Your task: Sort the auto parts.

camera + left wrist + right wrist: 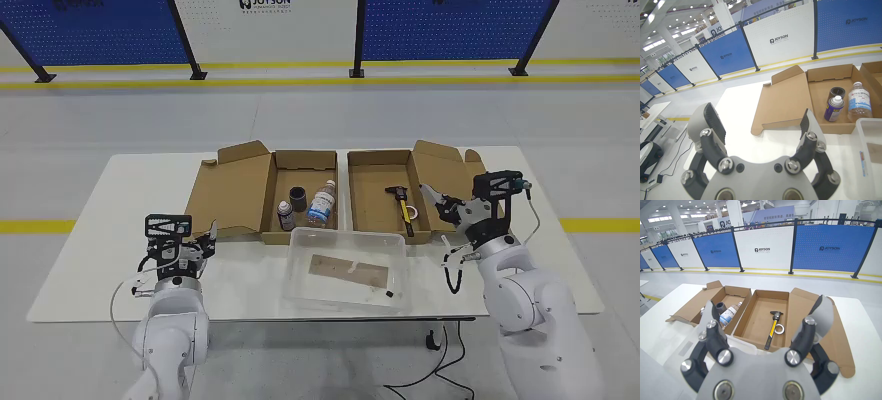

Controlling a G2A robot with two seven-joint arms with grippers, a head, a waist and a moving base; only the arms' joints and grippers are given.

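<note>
Two open cardboard boxes sit mid-table. The left box (305, 160) holds a black cylinder (298, 197), a spray can (285, 214) and a clear bottle (322, 202). In the right box (380, 160) lie a caliper (402, 207) with a yellow scale and a tape ring (780, 329). My left gripper (758, 117) hovers open and empty over the table left of the boxes, apart from the spray can (833, 110). My right gripper (765, 306) is open and empty, raised over the right box's flap, short of the caliper (773, 328).
A clear plastic bin (296, 262) stands in front of the boxes, with a brown sheet on its floor. Box flaps (235, 195) spread out on both outer sides. Bare table lies at the far left and far right; blue and white fence panels stand behind.
</note>
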